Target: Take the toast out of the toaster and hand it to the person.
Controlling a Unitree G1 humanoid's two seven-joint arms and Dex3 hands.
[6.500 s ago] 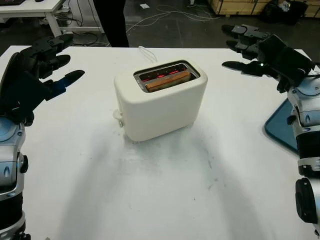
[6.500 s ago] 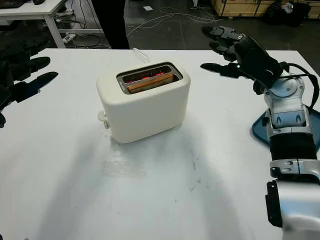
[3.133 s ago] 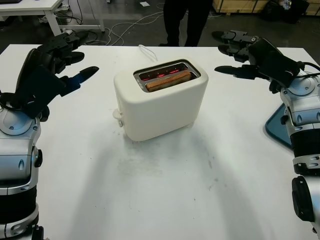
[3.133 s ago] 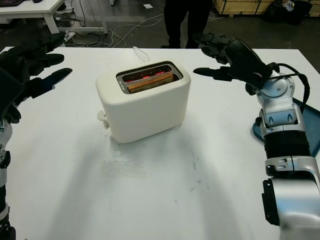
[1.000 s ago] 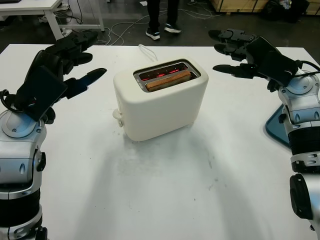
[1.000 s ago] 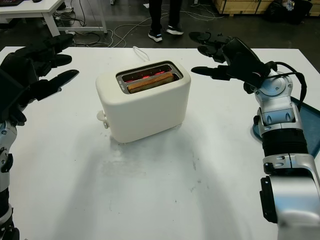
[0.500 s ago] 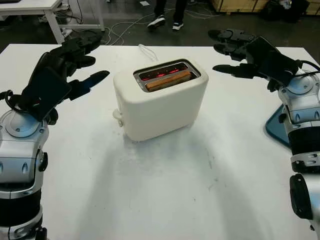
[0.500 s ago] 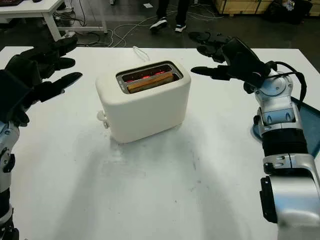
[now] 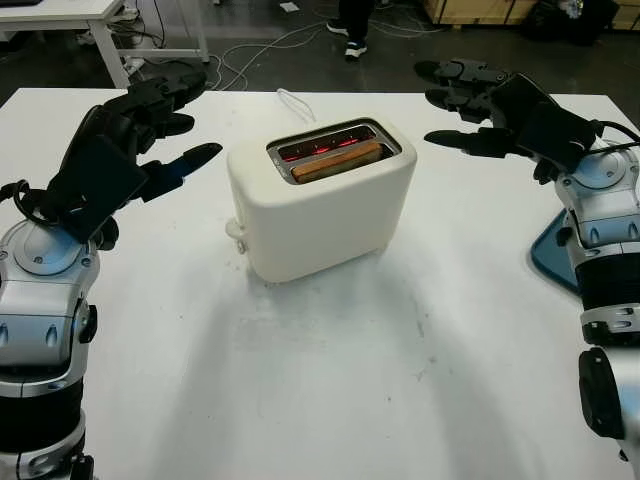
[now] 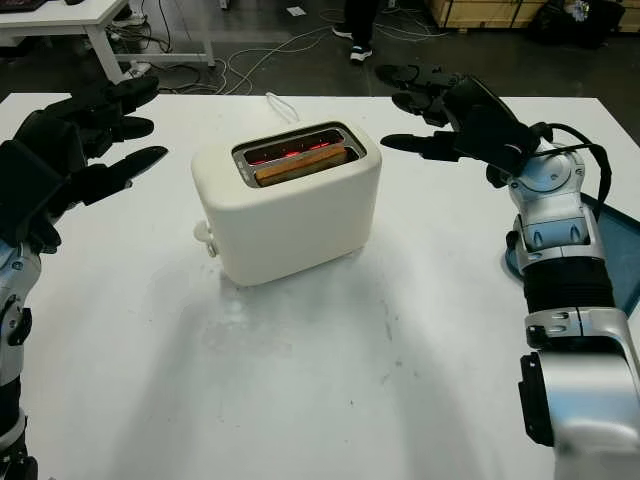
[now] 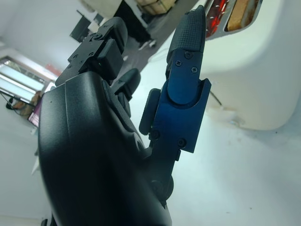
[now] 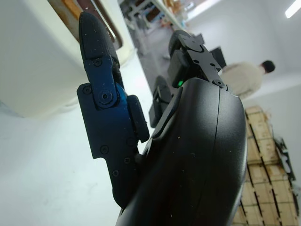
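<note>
While toast [image 9: 337,160] sits in toaster [image 9: 322,212], hands wait

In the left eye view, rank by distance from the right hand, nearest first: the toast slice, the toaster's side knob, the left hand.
1. Brown toast slice, in the white toaster's top slot, table centre.
2. Toaster's round side knob, low on its left end.
3. Left hand, open, beyond the toaster from the right hand.

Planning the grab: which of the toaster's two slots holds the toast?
The slot nearer the robot holds the toast. In the toaster the far slot shows just red glowing elements. Left hand and right hand are open, flanking it.
</note>
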